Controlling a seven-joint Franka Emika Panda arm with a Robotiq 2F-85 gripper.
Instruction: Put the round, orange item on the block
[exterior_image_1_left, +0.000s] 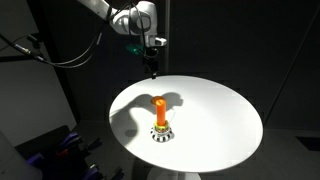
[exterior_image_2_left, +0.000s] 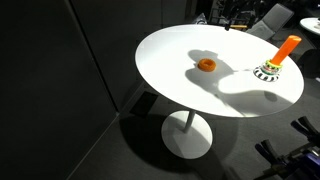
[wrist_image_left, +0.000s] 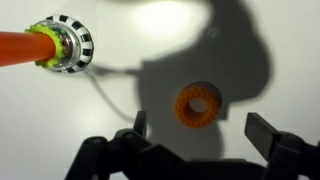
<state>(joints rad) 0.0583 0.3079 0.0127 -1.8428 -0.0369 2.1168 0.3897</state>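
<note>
Orange ring (wrist_image_left: 197, 104), flat on the white surface (wrist_image_left: 285, 30) well apart from the striped peg block (wrist_image_left: 68, 45), framed by spread, empty fingers (wrist_image_left: 262, 133) above; hazard: an off-centre pinch could skid its thin rim away.

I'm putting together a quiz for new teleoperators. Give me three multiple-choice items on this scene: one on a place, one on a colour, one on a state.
1. Where is the orange ring?
A. flat on the white table, apart from the block
B. stacked on the block
C. under the table

2. The block's rim is:
A. plain blue
B. black-and-white striped
C. red

3. The gripper is:
A. shut on the ring
B. out of view
C. open and empty

Answers: A, the wrist view shows bare table between ring and block; B, stripes circle the base; C, its jaws stand wide apart, gripping nothing.
</note>
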